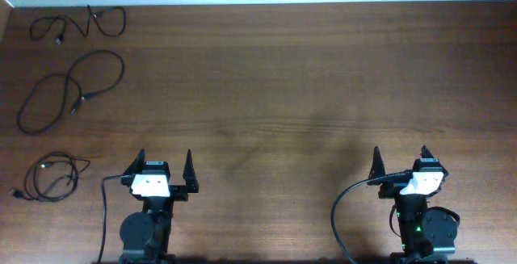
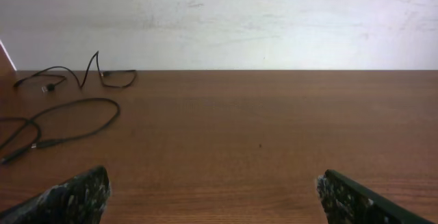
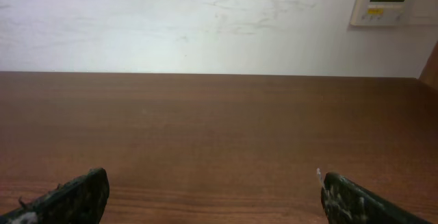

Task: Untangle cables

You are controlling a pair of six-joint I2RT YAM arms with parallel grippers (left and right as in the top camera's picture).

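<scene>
A dark wooden table (image 1: 283, 94) runs up to a pale wall (image 2: 274, 18). Along the table's left edge, each lying apart from the others, are the far cable (image 1: 77, 23) in a wavy line by the wall, the middle cable (image 1: 69, 90) in two big open loops, and the near cable (image 1: 52, 175) in a small coil, perhaps with a silvery plug. The left gripper (image 1: 166, 155) sits just right of that coil, the right gripper (image 1: 401, 151) well apart from it. Both have their fingers spread wide, holding nothing.
</scene>
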